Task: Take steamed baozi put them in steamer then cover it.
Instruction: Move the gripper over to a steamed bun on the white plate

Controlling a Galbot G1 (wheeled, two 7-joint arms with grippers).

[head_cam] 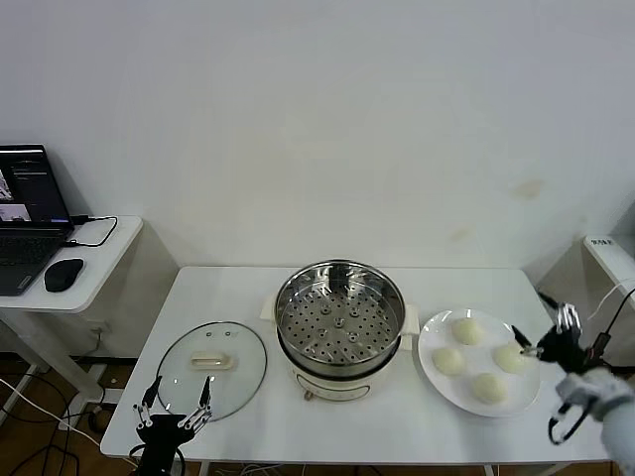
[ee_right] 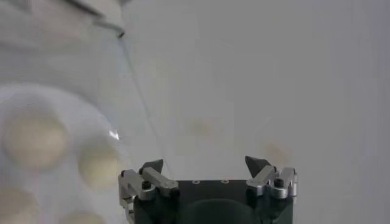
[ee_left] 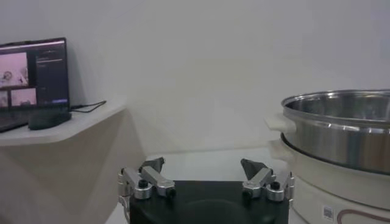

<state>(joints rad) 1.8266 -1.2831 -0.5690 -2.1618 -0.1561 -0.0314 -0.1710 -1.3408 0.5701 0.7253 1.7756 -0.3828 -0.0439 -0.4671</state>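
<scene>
Several cream-white baozi lie on a white plate to the right of the steamer, a shiny perforated basket on a cream cooker base with nothing inside. The glass cover lies flat on the table to the steamer's left. My right gripper hovers open at the plate's right edge, beside the rightmost baozi. In the right wrist view the gripper holds nothing and blurred baozi show off to one side. My left gripper is open over the cover's near edge, its jaws wide and holding nothing.
A side table at the far left carries a laptop and a mouse. The white table ends close behind my left gripper. A white unit stands off the table's right end. The steamer wall rises beside the left gripper.
</scene>
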